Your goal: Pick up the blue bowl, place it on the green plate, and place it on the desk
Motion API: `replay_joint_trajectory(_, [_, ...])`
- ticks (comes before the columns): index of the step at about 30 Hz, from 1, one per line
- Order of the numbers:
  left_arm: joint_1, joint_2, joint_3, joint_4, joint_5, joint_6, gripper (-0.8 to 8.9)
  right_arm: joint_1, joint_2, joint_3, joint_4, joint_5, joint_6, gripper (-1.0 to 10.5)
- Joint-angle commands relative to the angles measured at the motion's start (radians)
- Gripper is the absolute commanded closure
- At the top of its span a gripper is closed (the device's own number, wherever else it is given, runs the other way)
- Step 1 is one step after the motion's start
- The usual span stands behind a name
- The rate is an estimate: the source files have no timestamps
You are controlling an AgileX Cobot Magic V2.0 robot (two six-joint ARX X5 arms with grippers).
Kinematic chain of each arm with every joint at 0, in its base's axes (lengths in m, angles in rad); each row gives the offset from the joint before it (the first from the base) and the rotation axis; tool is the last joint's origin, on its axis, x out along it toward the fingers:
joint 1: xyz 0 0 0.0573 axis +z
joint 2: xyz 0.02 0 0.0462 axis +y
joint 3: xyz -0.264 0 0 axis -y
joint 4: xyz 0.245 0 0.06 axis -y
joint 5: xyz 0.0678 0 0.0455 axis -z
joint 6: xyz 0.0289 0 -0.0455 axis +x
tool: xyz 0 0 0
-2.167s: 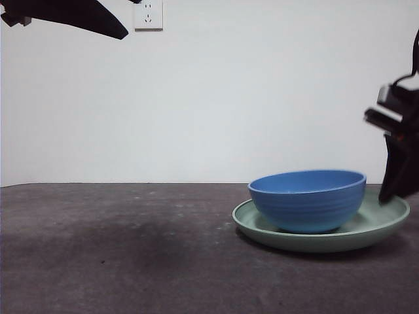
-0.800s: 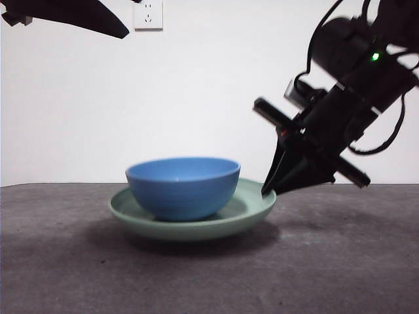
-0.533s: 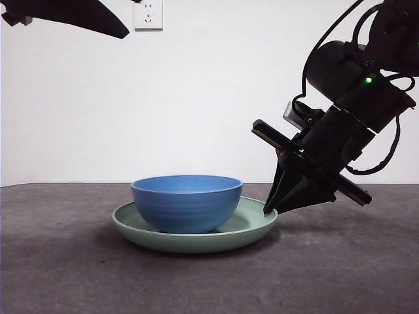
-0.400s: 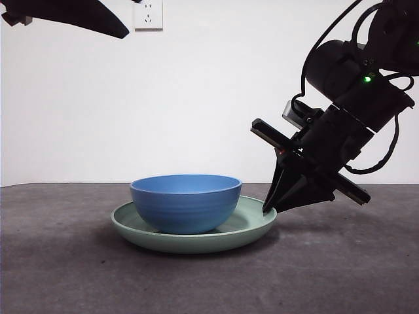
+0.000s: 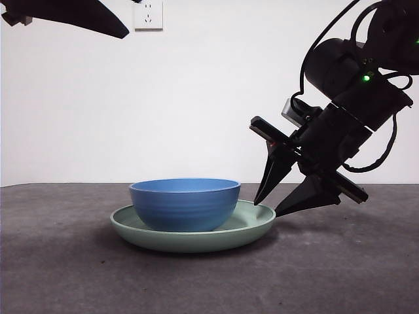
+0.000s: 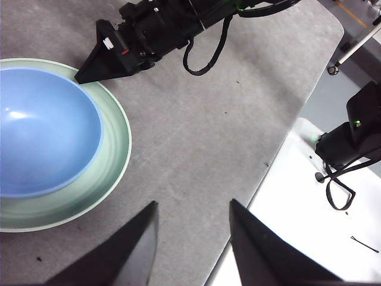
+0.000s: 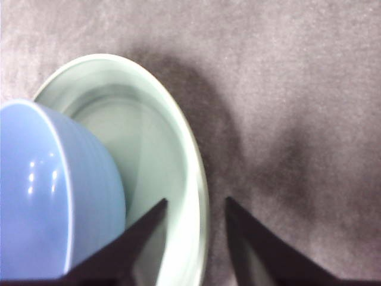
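Observation:
The blue bowl (image 5: 184, 204) sits in the green plate (image 5: 196, 239), which rests flat on the desk (image 5: 72, 275) near the middle. My right gripper (image 5: 268, 207) is open, one jaw over and one jaw beside the plate's right rim, apart from it. In the right wrist view the plate's rim (image 7: 199, 179) runs between the open jaws of the right gripper (image 7: 196, 201), with the bowl (image 7: 47, 190) beside it. My left gripper (image 6: 193, 205) is open and empty, high above the desk; its view shows the bowl (image 6: 41, 131), the plate (image 6: 119, 137) and the right gripper (image 6: 83, 74).
The waiting left arm shows as a black tip (image 5: 65, 13) at the top left. A wall socket (image 5: 148, 14) is on the white wall behind. The desk's edge and a white surface (image 6: 309, 196) with a black device (image 6: 357, 131) lie beyond it.
The right gripper, shut on the plate's rim, carried plate and bowl leftward and set them down on the desk. Its jaws have now opened and let go of the rim.

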Motion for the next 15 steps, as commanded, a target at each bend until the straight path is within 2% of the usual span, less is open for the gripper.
replay_joint_trajectory(1, [-0.009,0.008,0.007,0.008,0.005,0.008,6.24,0.006,-0.010,0.020,-0.005,0.004,0.006,7.7])
replay_joint_trajectory(7, [-0.009,0.008,0.007,0.008,0.005,0.008,6.24,0.005,-0.117,0.020,-0.068,0.038,-0.053,7.7])
replay_joint_trajectory(15, [-0.009,0.008,0.007,0.008,0.005,0.008,6.24,0.006,-0.371,0.020,-0.251,0.056,-0.217,7.7])
